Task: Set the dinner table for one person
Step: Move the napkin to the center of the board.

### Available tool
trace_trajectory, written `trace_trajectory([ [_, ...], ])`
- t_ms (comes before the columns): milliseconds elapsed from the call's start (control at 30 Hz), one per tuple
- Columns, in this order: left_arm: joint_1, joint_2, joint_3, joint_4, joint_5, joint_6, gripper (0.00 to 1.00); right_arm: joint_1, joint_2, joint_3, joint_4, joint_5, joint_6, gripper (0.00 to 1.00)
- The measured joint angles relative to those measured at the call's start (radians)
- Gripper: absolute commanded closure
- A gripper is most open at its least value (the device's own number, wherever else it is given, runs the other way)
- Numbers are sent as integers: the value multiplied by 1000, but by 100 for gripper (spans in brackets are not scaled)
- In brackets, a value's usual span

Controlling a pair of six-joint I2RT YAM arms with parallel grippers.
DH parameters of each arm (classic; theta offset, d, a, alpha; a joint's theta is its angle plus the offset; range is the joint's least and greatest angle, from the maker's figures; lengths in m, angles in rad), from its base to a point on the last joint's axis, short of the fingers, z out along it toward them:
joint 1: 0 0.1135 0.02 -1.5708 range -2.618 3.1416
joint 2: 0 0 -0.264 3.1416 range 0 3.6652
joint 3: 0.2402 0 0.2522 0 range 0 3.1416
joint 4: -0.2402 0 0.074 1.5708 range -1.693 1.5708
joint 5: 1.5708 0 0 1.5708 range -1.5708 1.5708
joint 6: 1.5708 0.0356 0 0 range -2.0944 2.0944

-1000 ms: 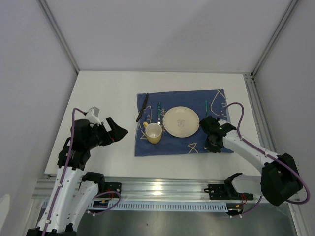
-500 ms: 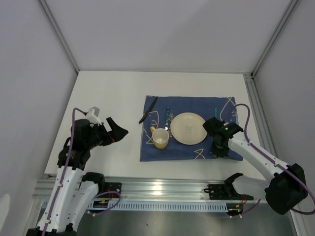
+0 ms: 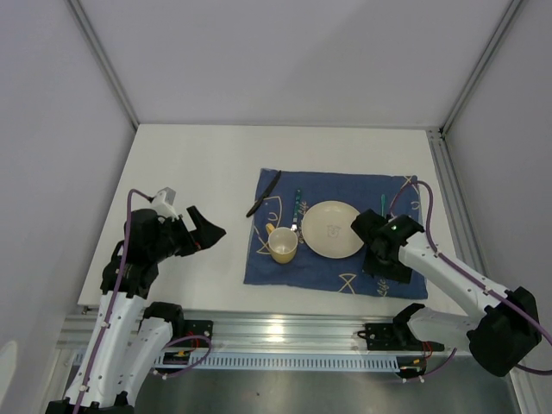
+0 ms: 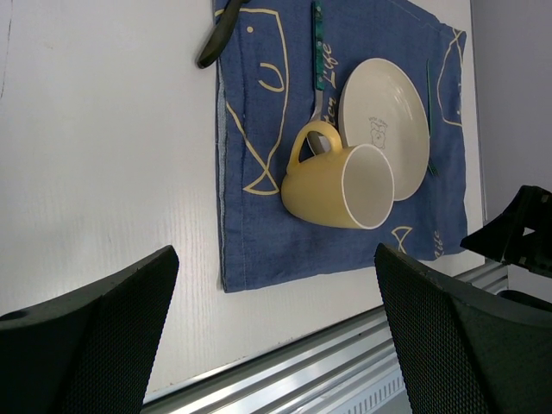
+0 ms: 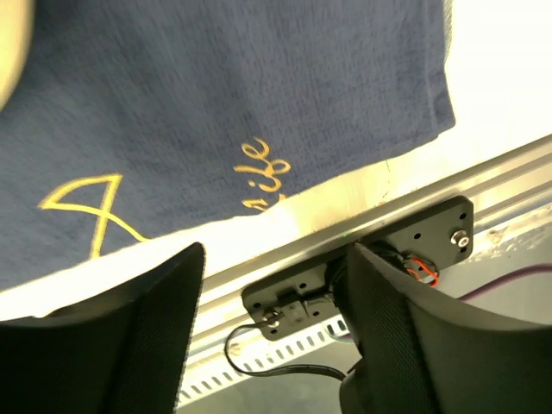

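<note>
While right gripper (image 5: 276,259) was clamped shut a second ago, its fingers now stand parted over near-right corner of blue cloth (image 3: 345,276), holding nothing.

Cloth, carrying plate (image 3: 332,228), yellow mug (image 3: 282,245) and cutlery (image 3: 297,207), lies further right on dinner table (image 3: 190,172), near hem close to front rail.

Left gripper (image 3: 205,228) spread wide, empty, unmoved above table's left part.

Judgement: cloth dragging likely done; arranging items remains.
</note>
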State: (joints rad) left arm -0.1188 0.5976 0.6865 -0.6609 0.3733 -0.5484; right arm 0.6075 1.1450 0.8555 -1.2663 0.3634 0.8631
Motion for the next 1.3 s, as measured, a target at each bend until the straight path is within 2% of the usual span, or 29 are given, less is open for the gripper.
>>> trace_trajectory([
  [300, 0, 6, 0, 1, 3, 0, 1, 0, 3, 108, 38, 55, -22, 29],
  [467, -1, 42, 5, 9, -2, -1, 1, -11, 65, 134, 153, 47, -54, 29],
  [600, -3, 115, 54, 23, -60, -2, 1, -13, 121, 149, 272, 31, -82, 30],
  [733, -5, 250, 163, 37, -150, 1, 1, -13, 121, 198, 337, 33, -103, 31],
  [967, -64, 614, 417, 5, -278, 50, 1, -11, 76, 213, 399, 32, -142, 32],
  [1167, -108, 789, 516, -34, -312, 89, 1, -11, 42, 205, 413, 33, -191, 32],
  [1300, -137, 991, 685, -107, -361, 106, 1, -13, 42, 205, 426, 39, -226, 32],
])
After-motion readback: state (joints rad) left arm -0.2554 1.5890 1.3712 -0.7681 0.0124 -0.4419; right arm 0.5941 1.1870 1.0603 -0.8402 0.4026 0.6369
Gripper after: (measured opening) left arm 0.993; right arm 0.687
